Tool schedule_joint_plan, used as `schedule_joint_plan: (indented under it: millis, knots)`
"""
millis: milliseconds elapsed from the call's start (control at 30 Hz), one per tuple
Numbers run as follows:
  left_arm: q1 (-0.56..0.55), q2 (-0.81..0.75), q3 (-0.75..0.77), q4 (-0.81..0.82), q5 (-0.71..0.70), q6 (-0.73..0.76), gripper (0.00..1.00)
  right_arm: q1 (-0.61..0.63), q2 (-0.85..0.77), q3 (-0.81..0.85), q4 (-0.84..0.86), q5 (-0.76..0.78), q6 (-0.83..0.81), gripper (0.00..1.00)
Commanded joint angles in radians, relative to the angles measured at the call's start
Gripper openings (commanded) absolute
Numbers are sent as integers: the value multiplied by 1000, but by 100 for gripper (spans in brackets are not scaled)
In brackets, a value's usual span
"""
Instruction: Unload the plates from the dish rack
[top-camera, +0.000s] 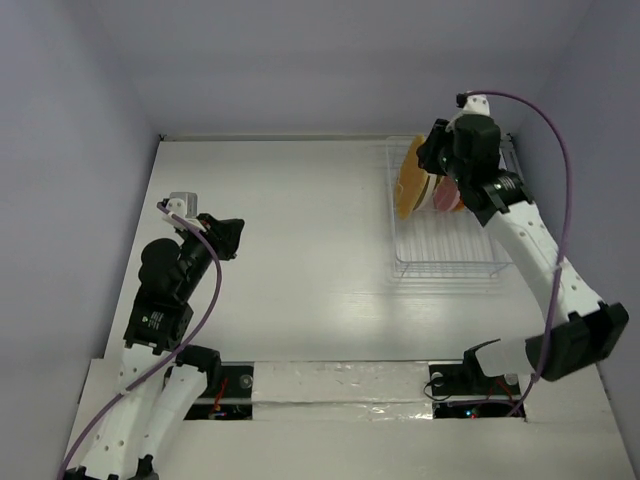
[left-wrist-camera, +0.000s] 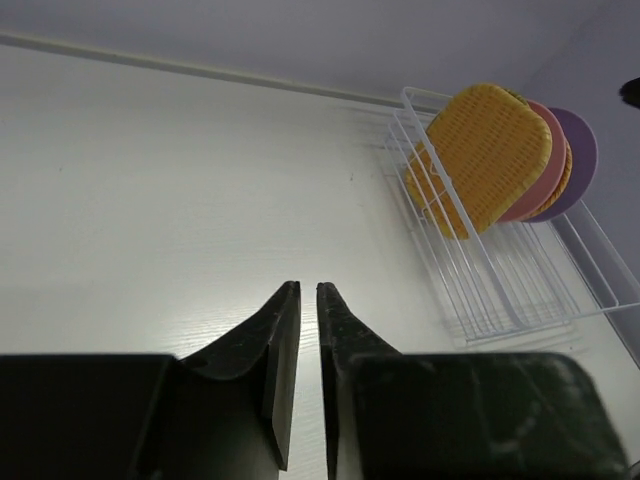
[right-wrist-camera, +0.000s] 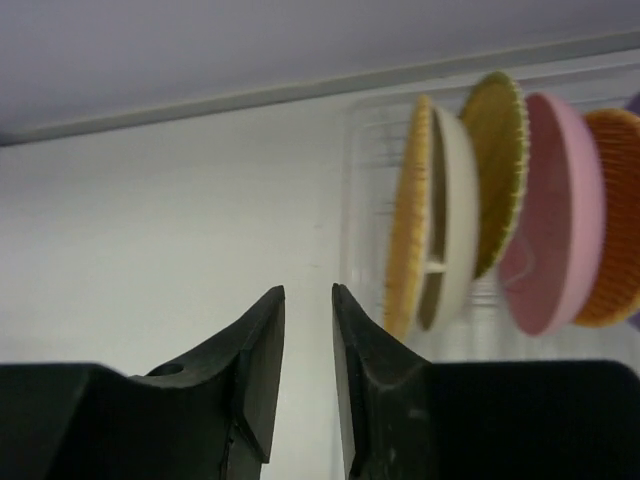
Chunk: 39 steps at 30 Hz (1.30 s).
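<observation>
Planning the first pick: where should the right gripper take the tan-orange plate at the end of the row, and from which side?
Probably its top rim, from straight above. The tan-orange plate stands on edge in the dish rack, outer face free, with a gap to the cream plate behind, so one finger fits each side.

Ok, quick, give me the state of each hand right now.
Left hand: closed, holding nothing.
Right hand: slightly open, a narrow gap between the fingers, holding nothing.
</observation>
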Motion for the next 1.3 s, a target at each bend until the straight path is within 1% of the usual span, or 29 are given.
schedule_joint_plan:
  millis: [0, 33, 100, 133, 233, 367, 500, 700, 800, 1000, 1167, 1200, 1267]
  knots:
    - [8, -6, 43, 27, 7, -3, 10, -2, 106, 93, -104, 211, -80, 34]
    - [8, -8, 42, 28, 10, -4, 19, -2, 131, 130, -129, 245, -85, 40]
    - [8, -12, 40, 30, 18, -3, 29, -2, 187, 156, -140, 266, -97, 51]
    - [8, -11, 40, 30, 19, -3, 37, -2, 203, 169, -147, 291, -102, 53]
    - [8, -14, 40, 30, 19, -3, 45, -2, 269, 216, -176, 326, -106, 54]
    - [8, -14, 40, 30, 21, -3, 48, -2, 318, 235, -176, 395, -113, 53]
    - [8, -9, 38, 30, 21, -3, 49, -2, 350, 238, -155, 352, -119, 48]
    - [8, -9, 38, 31, 21, -4, 50, -11, 406, 273, -167, 329, -128, 37]
    - [8, -8, 38, 31, 21, -4, 50, -11, 425, 288, -172, 315, -133, 37]
    - [8, -14, 38, 30, 19, -3, 50, -11, 447, 285, -175, 340, -134, 35]
    - [8, -12, 38, 31, 19, -4, 50, -11, 458, 284, -175, 357, -143, 21]
    - [8, -14, 38, 31, 19, -4, 49, -11, 461, 288, -178, 361, -146, 14]
    - [8, -14, 38, 31, 18, -4, 49, -11, 464, 293, -184, 371, -154, 10]
